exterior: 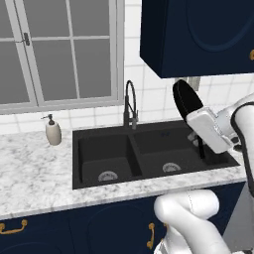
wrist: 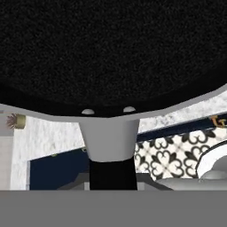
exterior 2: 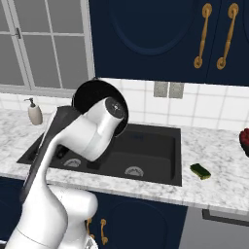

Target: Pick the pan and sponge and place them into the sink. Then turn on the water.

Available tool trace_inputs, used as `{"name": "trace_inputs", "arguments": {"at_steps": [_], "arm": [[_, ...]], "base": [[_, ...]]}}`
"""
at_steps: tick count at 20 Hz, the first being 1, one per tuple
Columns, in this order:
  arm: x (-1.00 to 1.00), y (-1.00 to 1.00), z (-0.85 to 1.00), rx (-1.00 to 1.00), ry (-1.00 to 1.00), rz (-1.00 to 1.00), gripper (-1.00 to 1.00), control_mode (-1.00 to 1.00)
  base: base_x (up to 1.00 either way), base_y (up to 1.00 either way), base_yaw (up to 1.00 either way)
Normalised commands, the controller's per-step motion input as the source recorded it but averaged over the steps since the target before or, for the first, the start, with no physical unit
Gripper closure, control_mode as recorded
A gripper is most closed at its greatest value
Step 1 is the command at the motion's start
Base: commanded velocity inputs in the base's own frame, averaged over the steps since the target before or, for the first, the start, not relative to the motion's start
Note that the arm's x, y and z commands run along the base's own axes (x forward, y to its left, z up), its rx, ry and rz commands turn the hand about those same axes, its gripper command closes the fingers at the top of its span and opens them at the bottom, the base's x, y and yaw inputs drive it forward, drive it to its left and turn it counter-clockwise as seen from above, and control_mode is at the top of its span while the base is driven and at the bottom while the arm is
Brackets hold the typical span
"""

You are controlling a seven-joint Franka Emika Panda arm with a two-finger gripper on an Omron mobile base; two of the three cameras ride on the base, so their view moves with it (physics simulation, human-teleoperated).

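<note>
Left base view: the end effector (exterior: pixel 194 136) is clenched on the handle of the pan (exterior: pixel 186 100), which stands on edge above it, lifted over the right basin of the sink (exterior: pixel 149 151). The faucet (exterior: pixel 130 105) rises well off to its left and no water runs from it; a soap bottle (exterior: pixel 52 131) sits farther left on the desk (exterior: pixel 34 173). The step in hand looks to be lowering the pan into the basin: it would go best brought down slowly and level, clear of the faucet, and let go only once it rests on the floor near the drain (exterior: pixel 171 167).

Right base view: the arm hides the end effector, and the pan (exterior 2: pixel 92 95) shows as a dark disc behind the wrist. This side alone shows the sponge (exterior 2: pixel 200 171), lying on the desk (exterior 2: pixel 214 155) just to the right of the sink (exterior 2: pixel 146 151), not yet moved.

Hand view: the pan (wrist: pixel 111 48) spreads black across the top, its grey-collared handle running down toward the fingertips, a closeness neither base camera gives. Below lies patterned floor (wrist: pixel 173 155).
</note>
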Motion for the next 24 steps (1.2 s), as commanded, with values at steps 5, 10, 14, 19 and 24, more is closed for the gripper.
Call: {"name": "trace_inputs", "arguments": {"at_steps": [5,10,14,19,24], "arm": [[0.13,-0.99,0.02,0.0,-0.06,0.11,1.0,-1.0],[0.65,-0.59,-0.15,0.0,-0.04,0.33,1.0,-1.0],[0.8,-0.29,-0.37,-0.03,0.0,0.44,1.0,-1.0],[0.39,-0.26,-0.53,-0.12,-0.08,0.39,1.0,-1.0],[0.36,-0.09,-0.94,-0.22,-0.13,0.23,1.0,-1.0]], "base": [[0.0,0.0,0.0],[0.0,0.0,0.0],[0.0,0.0,0.0],[0.0,0.0,0.0],[0.0,0.0,0.0]]}}
